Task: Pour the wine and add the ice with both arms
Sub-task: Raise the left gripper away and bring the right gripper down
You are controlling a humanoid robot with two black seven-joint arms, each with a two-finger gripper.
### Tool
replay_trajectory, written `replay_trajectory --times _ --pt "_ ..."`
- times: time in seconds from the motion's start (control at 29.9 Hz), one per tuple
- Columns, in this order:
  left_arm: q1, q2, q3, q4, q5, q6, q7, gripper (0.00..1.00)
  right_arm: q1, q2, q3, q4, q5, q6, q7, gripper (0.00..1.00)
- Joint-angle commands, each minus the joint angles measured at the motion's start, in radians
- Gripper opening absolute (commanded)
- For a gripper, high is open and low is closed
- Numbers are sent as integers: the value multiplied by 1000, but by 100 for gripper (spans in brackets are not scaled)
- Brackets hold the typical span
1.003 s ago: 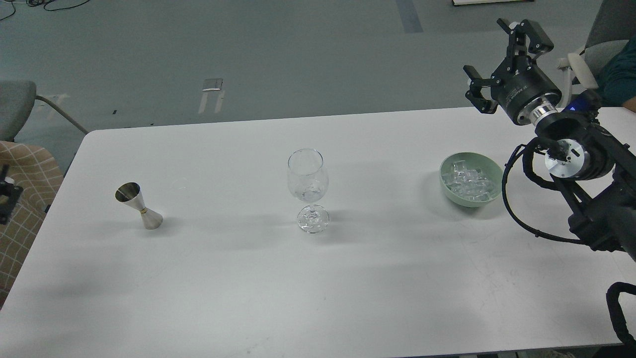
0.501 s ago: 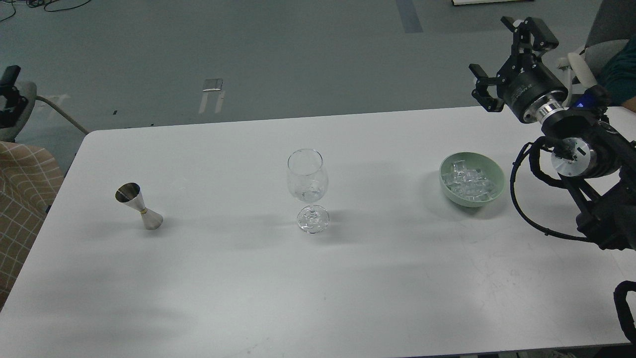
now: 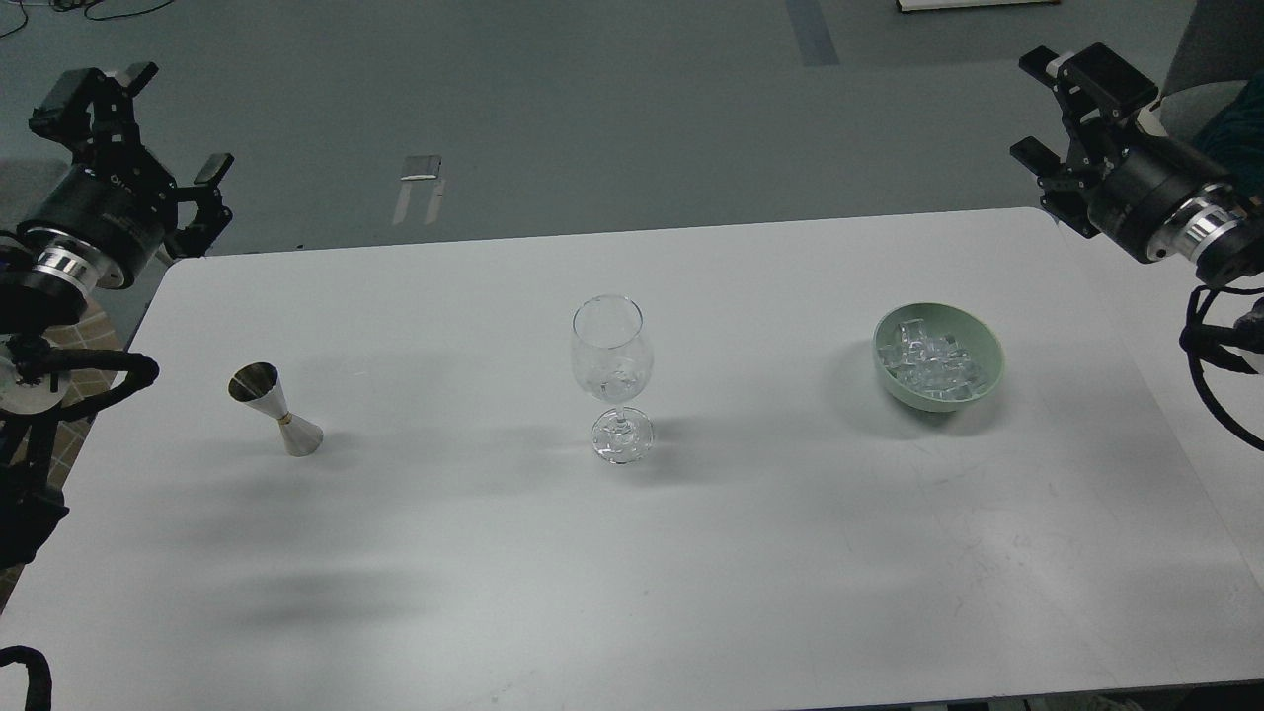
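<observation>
Ice [image 3: 933,360] heaped in green bowl [image 3: 990,348], well below right tool [image 3: 1062,114]

A steel jigger [image 3: 276,410] stands at the white table's [image 3: 632,573] left; grey floor [image 3: 592,109] lies beyond.

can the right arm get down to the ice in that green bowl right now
Probably yes. The right gripper hangs open and empty, up behind the bowl, and nothing stands between them. The ice lies uncovered in the open bowl, with the glass well off to the left.
</observation>
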Motion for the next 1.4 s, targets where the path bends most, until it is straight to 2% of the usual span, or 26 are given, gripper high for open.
replay_trajectory --times 0.0,0.07,0.23,0.3,0.5,0.9,1.17,1.37 --pt "-4 -16 0 -1 0 0 0 98 -76 -75 0 77 -247 -38 24 100" --pt "-4 -25 0 -1 0 0 0 98 -107 -92 0 90 -361 -87 43 100" --pt "-4 -56 2 -1 11 1 0 98 -184 -84 -1 76 -692 -241 54 100" --pt "-4 -65 0 -2 20 1 0 98 -204 -75 -1 67 -757 -276 55 100" --pt "-5 -104 0 -1 31 1 0 98 -256 59 -1 -33 -996 -345 55 100" --pt "-4 -107 0 -2 31 1 -3 98 -221 204 -66 -170 -1088 -347 55 100" --pt "-2 -113 0 -2 29 1 -3 98 -175 233 -113 -228 -1090 -344 55 100" --pt "-4 -111 -1 -2 29 1 -4 98 -152 271 -142 -257 -1090 -339 55 96"
